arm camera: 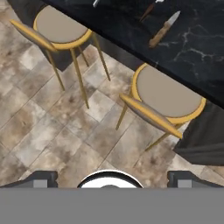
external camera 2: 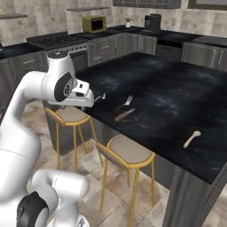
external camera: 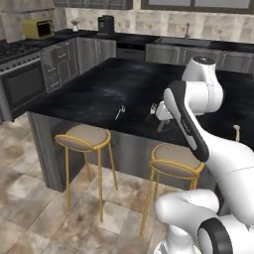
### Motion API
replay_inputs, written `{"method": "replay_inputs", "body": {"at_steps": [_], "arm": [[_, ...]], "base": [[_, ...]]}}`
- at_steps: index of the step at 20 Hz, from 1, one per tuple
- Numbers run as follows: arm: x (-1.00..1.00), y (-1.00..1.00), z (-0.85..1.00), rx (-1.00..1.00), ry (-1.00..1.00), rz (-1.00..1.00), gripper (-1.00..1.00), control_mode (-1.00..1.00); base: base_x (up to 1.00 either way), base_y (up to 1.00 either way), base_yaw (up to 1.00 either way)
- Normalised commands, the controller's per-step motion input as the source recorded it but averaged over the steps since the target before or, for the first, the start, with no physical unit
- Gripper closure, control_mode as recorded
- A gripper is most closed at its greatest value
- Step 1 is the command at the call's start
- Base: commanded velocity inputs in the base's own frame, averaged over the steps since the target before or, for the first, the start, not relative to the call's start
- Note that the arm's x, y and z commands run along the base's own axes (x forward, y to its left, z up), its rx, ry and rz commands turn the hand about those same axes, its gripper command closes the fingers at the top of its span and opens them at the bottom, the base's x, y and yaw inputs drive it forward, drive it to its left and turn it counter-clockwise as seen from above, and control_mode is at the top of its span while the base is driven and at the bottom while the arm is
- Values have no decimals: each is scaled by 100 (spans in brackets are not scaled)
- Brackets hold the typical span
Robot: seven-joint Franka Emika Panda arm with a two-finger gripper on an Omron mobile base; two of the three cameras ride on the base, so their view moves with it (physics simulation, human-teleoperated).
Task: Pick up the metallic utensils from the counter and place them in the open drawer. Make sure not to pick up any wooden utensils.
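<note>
Hand [arm camera: 111, 177] released, holding nothing — it hangs over the tiled floor [arm camera: 39, 131] in front of the desk [external camera 2: 177, 97], looking down on two stools [arm camera: 168, 94]. Knife [arm camera: 163, 29] lies on the desk near its front edge, well ahead of the hand; a fork [external camera 2: 128, 100] just beyond it, a metal spoon further left. Wooden spoon [external camera 2: 192, 138] well apart to the right.

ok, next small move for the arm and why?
Probably reach forward toward the knife near the counter edge. The gripper is open and empty, looking down at the stools and floor, with no utensil between its tips yet.
</note>
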Motion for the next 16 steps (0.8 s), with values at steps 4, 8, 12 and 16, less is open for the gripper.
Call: {"method": "replay_inputs", "body": {"at_steps": [4,8,12,16], "arm": [[0,0,0,0,0,0,-100,100],[0,0,0,0,0,0,-100,100],[0,0,0,0,0,0,-100,100],[0,0,0,0,0,0,-100,100]], "base": [[37,79,-42],[37,69,-35],[37,10,-8],[49,0,-17]]}}
